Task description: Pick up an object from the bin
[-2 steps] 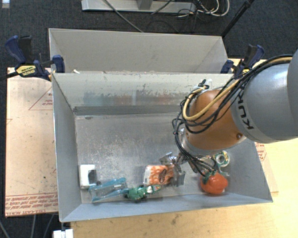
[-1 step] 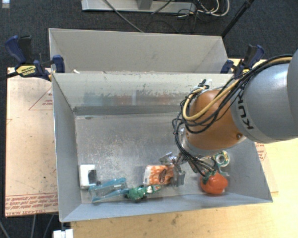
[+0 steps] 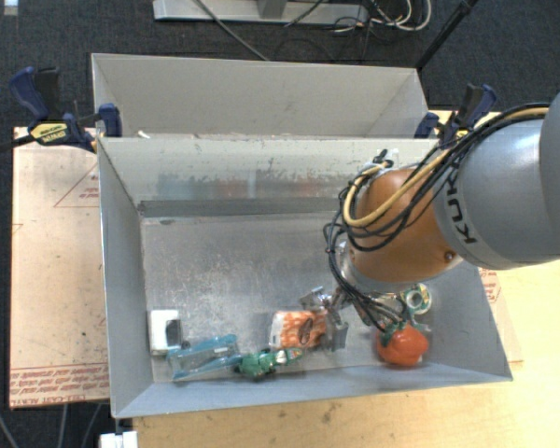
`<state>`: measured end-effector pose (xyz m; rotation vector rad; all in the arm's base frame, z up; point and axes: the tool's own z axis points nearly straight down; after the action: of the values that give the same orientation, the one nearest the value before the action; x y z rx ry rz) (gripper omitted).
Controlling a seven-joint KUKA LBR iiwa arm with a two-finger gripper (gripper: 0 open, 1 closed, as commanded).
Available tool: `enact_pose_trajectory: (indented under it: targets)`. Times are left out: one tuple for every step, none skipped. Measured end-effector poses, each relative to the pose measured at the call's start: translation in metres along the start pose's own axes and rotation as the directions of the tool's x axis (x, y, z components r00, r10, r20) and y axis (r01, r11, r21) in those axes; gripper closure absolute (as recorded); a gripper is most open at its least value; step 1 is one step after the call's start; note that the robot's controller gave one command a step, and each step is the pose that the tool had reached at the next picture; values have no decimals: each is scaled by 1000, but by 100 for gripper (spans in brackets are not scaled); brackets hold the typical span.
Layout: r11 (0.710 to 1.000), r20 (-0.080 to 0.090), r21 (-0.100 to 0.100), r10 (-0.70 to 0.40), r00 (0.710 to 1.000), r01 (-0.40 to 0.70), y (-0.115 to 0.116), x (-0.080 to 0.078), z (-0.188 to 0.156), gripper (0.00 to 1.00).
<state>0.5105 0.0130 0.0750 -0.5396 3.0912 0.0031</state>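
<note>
Hovers low near the front of bin with gripper just beside orange-and-white packet, released or clenched impossible to tell; likely risks a slipped pinch on the flat packet or a knock to nearby red ball.

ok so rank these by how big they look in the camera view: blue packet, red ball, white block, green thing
1. blue packet
2. red ball
3. white block and green thing: these look about the same, so they are left unranked
</note>
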Motion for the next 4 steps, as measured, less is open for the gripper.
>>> enact_pose_trajectory:
  targets:
    - [1000,0,0,0,1000,0,0,0,0,100]
    - [1000,0,0,0,1000,0,0,0,0,100]
    - [1000,0,0,0,1000,0,0,0,0,100]
    - [1000,0,0,0,1000,0,0,0,0,100]
